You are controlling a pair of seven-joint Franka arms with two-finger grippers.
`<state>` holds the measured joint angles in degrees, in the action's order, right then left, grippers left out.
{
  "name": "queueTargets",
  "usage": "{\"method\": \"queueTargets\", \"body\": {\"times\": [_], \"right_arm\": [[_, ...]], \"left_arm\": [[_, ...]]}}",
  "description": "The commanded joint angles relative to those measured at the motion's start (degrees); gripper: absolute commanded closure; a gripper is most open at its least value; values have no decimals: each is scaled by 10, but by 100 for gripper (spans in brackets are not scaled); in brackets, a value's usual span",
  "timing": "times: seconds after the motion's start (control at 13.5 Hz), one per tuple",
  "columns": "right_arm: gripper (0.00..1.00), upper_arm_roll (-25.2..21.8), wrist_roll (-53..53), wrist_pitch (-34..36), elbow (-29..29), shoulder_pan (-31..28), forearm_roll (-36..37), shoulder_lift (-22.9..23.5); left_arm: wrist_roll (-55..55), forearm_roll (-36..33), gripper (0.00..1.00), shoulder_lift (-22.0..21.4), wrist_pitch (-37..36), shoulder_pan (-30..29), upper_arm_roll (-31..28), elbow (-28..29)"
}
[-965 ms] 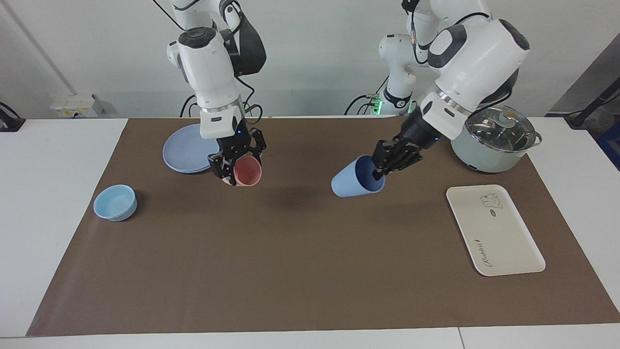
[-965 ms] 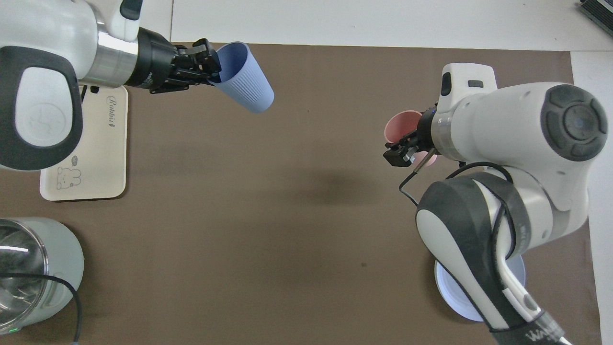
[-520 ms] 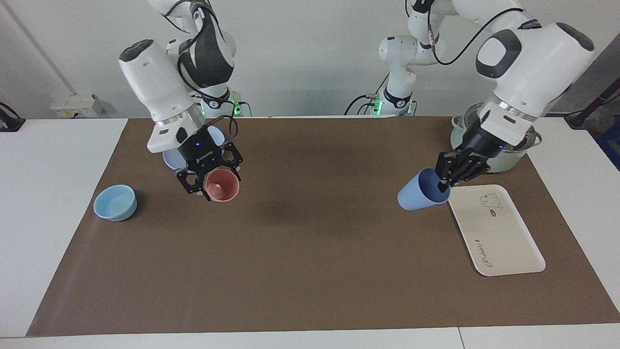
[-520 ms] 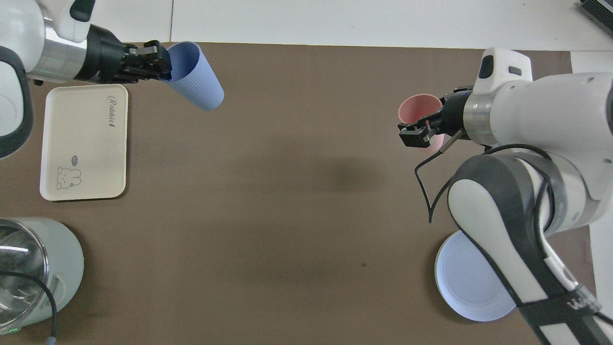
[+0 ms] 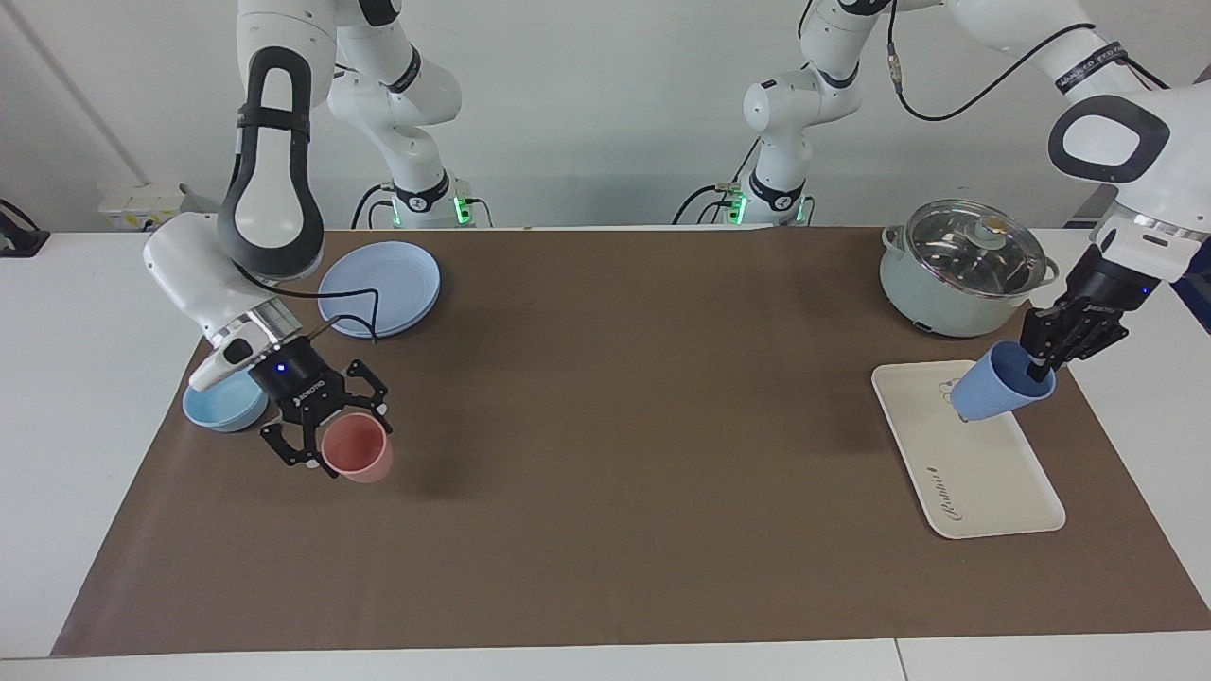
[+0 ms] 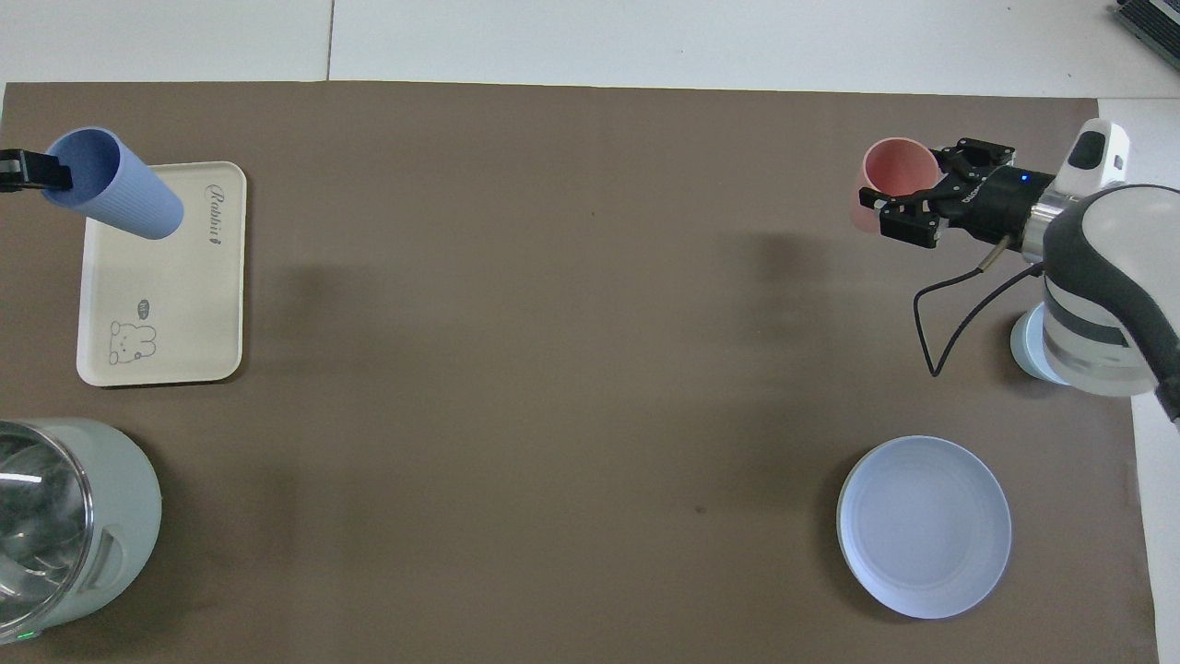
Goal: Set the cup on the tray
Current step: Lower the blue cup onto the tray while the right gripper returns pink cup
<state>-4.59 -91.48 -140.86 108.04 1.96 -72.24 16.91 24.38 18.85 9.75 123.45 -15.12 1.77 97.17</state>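
The periwinkle-blue cup (image 5: pixel 991 393) hangs tilted in the air over the end of the cream-white tray (image 5: pixel 979 478) that lies farther from the robots, its mouth toward the gripper. My left gripper (image 5: pixel 1042 365) is shut on the cup's rim. In the overhead view the cup (image 6: pixel 122 191) covers a corner of the tray (image 6: pixel 175 304), and only the tip of the left gripper (image 6: pixel 28 172) shows at the frame's edge. My right gripper (image 5: pixel 326 437) is shut on a salmon-pink tumbler (image 5: pixel 357 450), low over the mat beside the light-blue bowl (image 5: pixel 219 410).
A round blue plate (image 5: pixel 379 288) lies nearer to the robots at the right arm's end. A lidded grey-green pot (image 5: pixel 965 270) stands next to the tray, nearer to the robots. The brown mat (image 5: pixel 615 454) covers the table's middle.
The left gripper carried the blue cup from over the mat's middle to over the tray. The right gripper carried the pink tumbler away from the plate to beside the light-blue bowl, and lower.
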Motion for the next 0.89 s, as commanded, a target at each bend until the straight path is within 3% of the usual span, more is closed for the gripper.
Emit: {"method": "queueTargets", "body": {"times": [0.0,0.22,0.45,0.82], "right_arm": [[100,7,-95,12,9,-41,-43,11],[100,7,-170,50,21,-74,-99,36],[100,7,-216,88,22,-101,-114,55],[100,7,-232,96,45,-96,-121,49]], "left_arm": [[50,-5,100,-8,68,-26,9,59],[53,0,100,6,175,-29,10,107],[61,79,100,44,208,-33,10,107],[110,90,100,83,231,-47,9,107]]}}
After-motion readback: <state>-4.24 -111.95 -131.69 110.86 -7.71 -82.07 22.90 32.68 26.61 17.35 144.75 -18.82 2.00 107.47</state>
